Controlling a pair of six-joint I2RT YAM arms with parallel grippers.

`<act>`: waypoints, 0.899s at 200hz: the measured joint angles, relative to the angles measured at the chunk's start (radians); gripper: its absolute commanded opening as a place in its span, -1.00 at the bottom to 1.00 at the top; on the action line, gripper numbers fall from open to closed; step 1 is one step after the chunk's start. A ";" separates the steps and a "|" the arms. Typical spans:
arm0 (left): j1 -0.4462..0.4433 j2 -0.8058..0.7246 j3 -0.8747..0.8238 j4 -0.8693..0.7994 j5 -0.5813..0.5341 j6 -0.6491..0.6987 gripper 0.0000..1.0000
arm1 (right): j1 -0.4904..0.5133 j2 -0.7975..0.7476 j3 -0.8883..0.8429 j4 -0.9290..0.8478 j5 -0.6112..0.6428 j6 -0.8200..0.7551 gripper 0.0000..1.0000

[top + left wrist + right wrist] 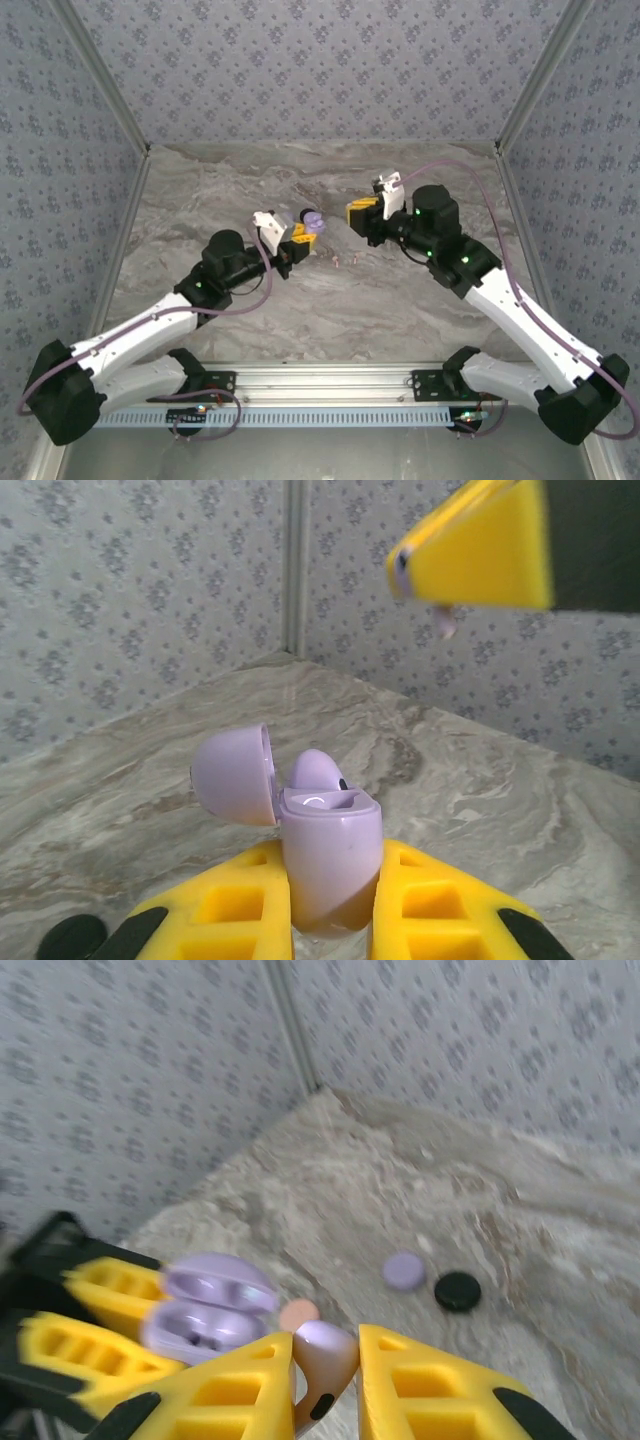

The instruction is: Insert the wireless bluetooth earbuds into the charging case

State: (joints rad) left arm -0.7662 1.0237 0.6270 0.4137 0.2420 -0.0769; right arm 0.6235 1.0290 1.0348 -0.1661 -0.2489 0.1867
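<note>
My left gripper is shut on a lilac charging case, held upright with its lid swung open to the left. One lilac earbud sits in the case's far slot. My right gripper is shut on a second lilac earbud, stem pointing down. In the top view the right gripper hangs just right of the case and a little apart from it, with the left gripper to the left of the case. The right wrist view shows the open case to the left of the held earbud.
Three small round discs lie on the marble table beyond the grippers: lilac, black and peach. Tiny pale pieces lie on the table between the arms. Patterned walls close in the back and sides.
</note>
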 measured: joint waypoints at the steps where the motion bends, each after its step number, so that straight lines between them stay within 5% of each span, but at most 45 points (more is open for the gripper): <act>1: 0.000 0.002 0.001 0.002 0.002 0.000 -1.00 | 0.001 -0.003 0.000 0.003 -0.002 -0.002 -0.57; 70: -0.002 0.088 0.042 0.079 0.106 -0.034 -1.00 | 0.098 -0.003 0.000 0.044 -0.004 -0.076 -0.57; 180: -0.003 0.091 0.046 0.096 0.137 -0.041 -1.00 | 0.113 0.074 0.004 0.060 0.032 -0.099 -0.57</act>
State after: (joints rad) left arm -0.7689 1.1149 0.6727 0.5098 0.3786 -0.1181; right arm 0.7368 1.1027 1.0386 -0.1062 -0.2165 0.0875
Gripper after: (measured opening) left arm 0.159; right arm 0.217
